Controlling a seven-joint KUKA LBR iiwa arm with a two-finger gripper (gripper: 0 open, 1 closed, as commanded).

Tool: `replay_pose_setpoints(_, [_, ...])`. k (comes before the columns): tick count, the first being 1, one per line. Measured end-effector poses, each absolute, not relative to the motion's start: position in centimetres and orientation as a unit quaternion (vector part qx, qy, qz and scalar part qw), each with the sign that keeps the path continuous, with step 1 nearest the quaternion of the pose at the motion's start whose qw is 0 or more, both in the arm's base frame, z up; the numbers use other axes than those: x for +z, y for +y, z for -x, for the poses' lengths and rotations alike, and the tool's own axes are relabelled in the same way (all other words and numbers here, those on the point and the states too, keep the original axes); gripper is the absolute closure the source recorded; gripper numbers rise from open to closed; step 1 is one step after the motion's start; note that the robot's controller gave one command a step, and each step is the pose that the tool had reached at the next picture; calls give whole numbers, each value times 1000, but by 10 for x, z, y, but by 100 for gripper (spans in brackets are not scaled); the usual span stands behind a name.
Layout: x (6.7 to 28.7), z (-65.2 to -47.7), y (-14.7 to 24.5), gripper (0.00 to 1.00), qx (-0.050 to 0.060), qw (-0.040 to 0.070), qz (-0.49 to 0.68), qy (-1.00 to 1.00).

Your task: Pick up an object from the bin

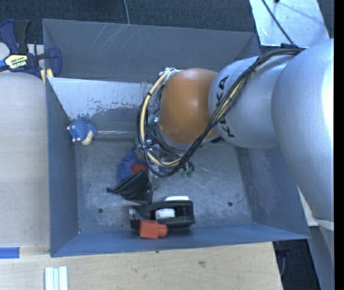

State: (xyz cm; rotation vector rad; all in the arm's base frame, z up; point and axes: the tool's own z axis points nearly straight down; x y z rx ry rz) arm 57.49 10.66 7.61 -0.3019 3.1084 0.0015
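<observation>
arm: reaches in over the bin (61, 180), its orange cover (187, 104) above the middle
gripper (149, 165): tucked under the cover's lower left edge among cables, honestly can't tell if it's wide or narrow
right at it: blue lump (125, 165) with a red bit (138, 168), black piece (134, 189) touching them
further below the cover: black-and-white gadget (173, 211), red block (152, 229) against it
left of the cover: small blue toy (81, 132), well apart

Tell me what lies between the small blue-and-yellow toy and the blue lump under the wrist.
Only bare bin floor between the toy and the lump, per the camera view.
</observation>
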Motion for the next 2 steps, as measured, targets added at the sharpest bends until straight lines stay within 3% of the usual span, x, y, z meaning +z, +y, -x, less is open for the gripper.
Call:
replay_pose_setpoints(1, [102,-576,168,100,1,3,310,951])
replay_pose_setpoints(2, [212,-553,158,100,0,5,323,946])
